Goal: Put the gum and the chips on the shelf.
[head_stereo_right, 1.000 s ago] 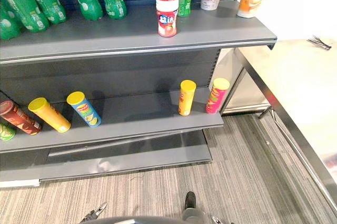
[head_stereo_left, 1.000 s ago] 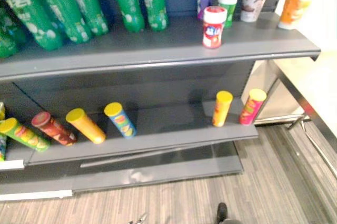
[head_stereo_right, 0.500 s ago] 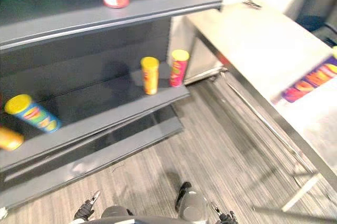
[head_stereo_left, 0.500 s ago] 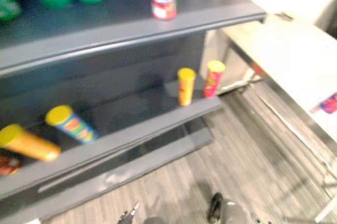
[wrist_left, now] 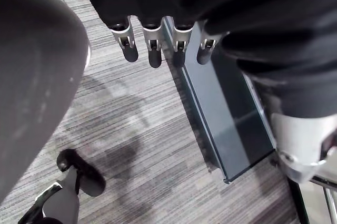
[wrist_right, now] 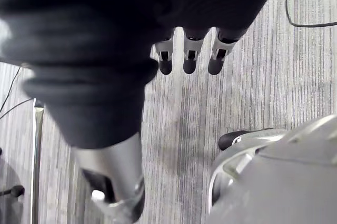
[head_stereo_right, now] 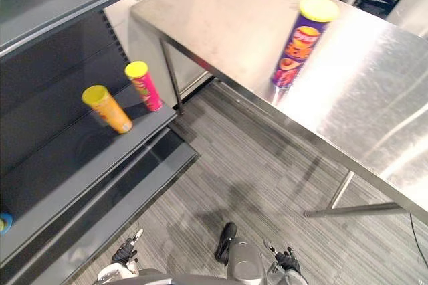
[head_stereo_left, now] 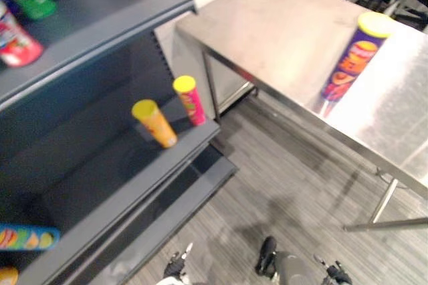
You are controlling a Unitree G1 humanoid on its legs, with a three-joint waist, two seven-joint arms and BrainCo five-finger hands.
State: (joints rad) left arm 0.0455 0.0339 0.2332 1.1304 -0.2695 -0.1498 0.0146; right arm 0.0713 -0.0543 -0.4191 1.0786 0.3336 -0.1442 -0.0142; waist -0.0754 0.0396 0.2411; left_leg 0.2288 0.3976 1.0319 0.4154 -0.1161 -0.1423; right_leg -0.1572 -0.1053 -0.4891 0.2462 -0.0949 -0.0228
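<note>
Purple chips can (head_stereo_left: 351, 61), orange lettering unreadable, stands on steel table (head_stereo_left: 267, 24).

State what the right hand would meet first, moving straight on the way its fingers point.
Probably the grey striped floor; the right hand hangs open above it, nothing between.

— What's the table (head_stereo_left: 281, 37) at the upper right made of?
— Brushed metal, smooth, with bright glare. The purple chips tube (head_stereo_left: 349, 64) has a glossy printed wrap and a yellow lid that looks like plastic.
— And the shelf (head_stereo_left: 100, 178)?
— Matt grey and smooth. The floor (head_stereo_right: 267, 184) is dull grey, finely striped, carpet-like.
— The left hand (wrist_left: 154, 50)?
— Silvery fingers and a dark ribbed cover.
</note>
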